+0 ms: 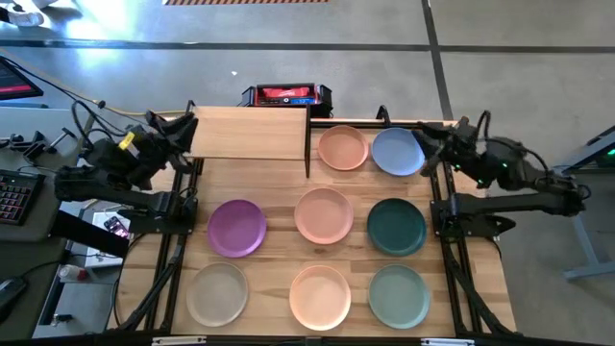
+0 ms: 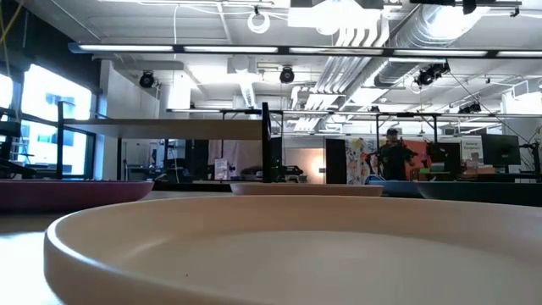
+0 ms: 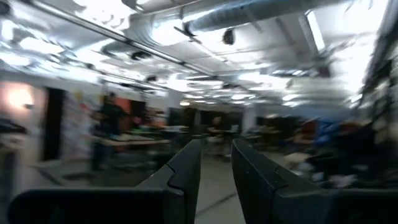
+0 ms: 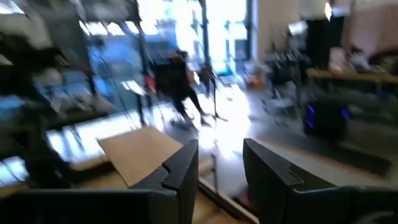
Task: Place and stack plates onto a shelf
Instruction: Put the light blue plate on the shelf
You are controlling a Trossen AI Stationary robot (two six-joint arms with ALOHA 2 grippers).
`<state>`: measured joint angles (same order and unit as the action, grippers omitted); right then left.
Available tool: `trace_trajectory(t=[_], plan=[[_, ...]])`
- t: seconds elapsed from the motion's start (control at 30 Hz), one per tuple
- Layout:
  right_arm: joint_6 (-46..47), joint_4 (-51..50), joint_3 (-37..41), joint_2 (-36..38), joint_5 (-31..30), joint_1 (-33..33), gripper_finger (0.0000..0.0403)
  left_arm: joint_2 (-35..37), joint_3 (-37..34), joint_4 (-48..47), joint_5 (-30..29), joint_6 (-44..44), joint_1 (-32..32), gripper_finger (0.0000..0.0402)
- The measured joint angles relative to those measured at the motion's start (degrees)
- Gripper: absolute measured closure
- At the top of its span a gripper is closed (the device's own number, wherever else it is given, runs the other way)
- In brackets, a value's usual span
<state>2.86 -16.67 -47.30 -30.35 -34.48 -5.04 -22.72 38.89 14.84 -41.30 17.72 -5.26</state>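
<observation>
Eight plates lie in view on the slatted tabletop [image 1: 279, 250], none on the shelf [image 1: 252, 133], which stands bare at the far edge, left of centre. Just right of the shelf, along the same far edge, a peach plate [image 1: 343, 148] and a light blue plate [image 1: 397, 152] lie side by side, almost touching. In the middle row sit the purple plate [image 1: 236, 228], a pale pink plate [image 1: 324, 215] and the dark teal plate [image 1: 396, 227]. Along the near edge lie a beige plate [image 1: 217, 293], another peach plate [image 1: 320, 297] and the sage green plate [image 1: 399, 296].

The left tool [image 1: 181, 135] hangs at the far left corner, just beside the shelf's left end; its fingers [image 3: 180, 177] stand a narrow gap apart, holding nothing. The right tool [image 1: 429, 144] hovers at the far right corner, close to the light blue plate's rim; its fingers [image 4: 183, 171] are likewise spread and empty.

In the low view a person [image 2: 392, 157] stands in the room beyond the tabletop.
</observation>
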Motion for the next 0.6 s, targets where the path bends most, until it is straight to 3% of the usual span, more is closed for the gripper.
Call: trace_trajectory(t=[0.3, 0.6], plan=[[3.12, -20.14, -15.77, -16.82, -0.60, -5.62, 0.0288, -1.66, 3.00, -0.12, -6.03, 15.90, 0.00, 0.0323], [5.67, -27.58, -18.32, -27.12, 6.50, -11.95, 0.0288, -3.01, 3.03, -3.73, -6.50, 16.29, 0.00, 0.0323]])
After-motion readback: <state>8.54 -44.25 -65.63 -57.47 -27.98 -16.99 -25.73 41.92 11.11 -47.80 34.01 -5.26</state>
